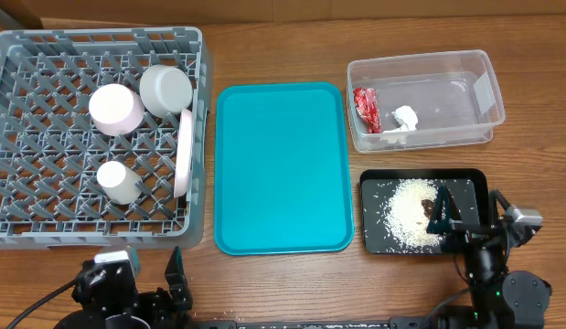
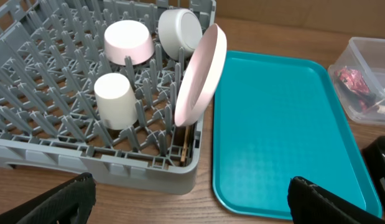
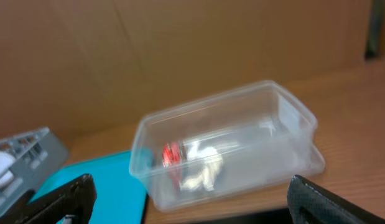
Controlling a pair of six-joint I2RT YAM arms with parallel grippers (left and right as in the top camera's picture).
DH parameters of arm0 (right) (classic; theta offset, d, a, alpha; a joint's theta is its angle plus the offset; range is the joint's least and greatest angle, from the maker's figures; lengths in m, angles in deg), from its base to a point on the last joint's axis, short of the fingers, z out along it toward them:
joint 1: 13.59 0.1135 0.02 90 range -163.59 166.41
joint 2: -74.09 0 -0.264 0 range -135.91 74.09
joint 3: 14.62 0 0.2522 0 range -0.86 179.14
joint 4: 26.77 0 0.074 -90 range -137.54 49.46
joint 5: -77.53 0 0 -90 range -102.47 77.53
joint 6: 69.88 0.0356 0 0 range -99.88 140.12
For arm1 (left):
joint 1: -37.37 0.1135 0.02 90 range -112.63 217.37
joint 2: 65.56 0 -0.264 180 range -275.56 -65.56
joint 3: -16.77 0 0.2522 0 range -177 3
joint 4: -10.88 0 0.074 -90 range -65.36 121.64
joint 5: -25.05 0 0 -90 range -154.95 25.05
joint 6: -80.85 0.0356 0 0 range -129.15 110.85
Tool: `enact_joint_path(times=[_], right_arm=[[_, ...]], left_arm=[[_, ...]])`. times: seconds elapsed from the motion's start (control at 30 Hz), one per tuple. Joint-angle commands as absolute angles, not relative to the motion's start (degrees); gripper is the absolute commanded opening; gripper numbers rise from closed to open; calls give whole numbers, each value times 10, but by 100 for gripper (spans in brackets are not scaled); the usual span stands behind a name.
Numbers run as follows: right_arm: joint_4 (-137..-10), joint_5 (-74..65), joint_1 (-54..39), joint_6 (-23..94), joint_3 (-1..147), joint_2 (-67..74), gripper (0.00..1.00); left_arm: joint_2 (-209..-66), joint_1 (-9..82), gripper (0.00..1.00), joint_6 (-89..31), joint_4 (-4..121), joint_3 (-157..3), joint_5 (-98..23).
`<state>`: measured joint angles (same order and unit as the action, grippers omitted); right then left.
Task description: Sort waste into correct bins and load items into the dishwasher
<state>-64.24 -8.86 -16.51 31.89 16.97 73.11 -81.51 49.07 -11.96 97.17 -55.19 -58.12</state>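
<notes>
The grey dish rack point(image 1: 17, 55) point(image 2: 30, 152) holds an upturned pale pink bowl point(image 1: 116, 108) point(image 2: 127, 41), a grey-green bowl point(image 1: 165, 89) point(image 2: 178, 30), a white cup point(image 1: 119, 182) point(image 2: 115, 100) and a plate on edge point(image 1: 184, 153) point(image 2: 201, 74). Wooden chopsticks point(image 2: 184, 142) show below the plate. The clear tub point(image 1: 475, 87) point(image 3: 285, 118) holds the red wrapper point(image 1: 367, 109) point(image 3: 171, 154) and the tissue point(image 1: 404, 118) point(image 3: 201, 171). Rice point(image 1: 406, 212) and a brown lump point(image 1: 428, 206) lie in the black tray point(image 1: 470, 181). My left gripper point(image 1: 132, 274) point(image 2: 189, 193) is open and empty. My right gripper point(image 1: 468, 208) point(image 3: 189, 193) is open above the black tray.
A teal serving tray point(image 1: 281, 167) point(image 2: 279, 118) lies between the rack and the bins. A cardboard wall point(image 3: 180, 50) stands behind the table. Both arm bases sit at the front table edge.
</notes>
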Motion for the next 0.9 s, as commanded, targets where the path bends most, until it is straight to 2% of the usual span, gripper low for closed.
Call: enact_joint_path(times=[0.0,0.13,0.2,0.47,0.87], right_arm=[[-537,-90,-147,297,117,739,100],[-393,-89,-139,224,56,739,100],[-362,-89,-139,216,29,739,100],[-448,-43,-139,216,-4,739,100],[-445,-45,-140,216,-4,739,100]], left_arm=[[-812,490,100,-110,970,-548,-579],[-812,490,100,-110,970,-548,-579],[-812,490,100,-110,970,-548,-579],[-812,490,100,-110,970,-548,-579],[-812,490,100,-110,970,-548,-579]])
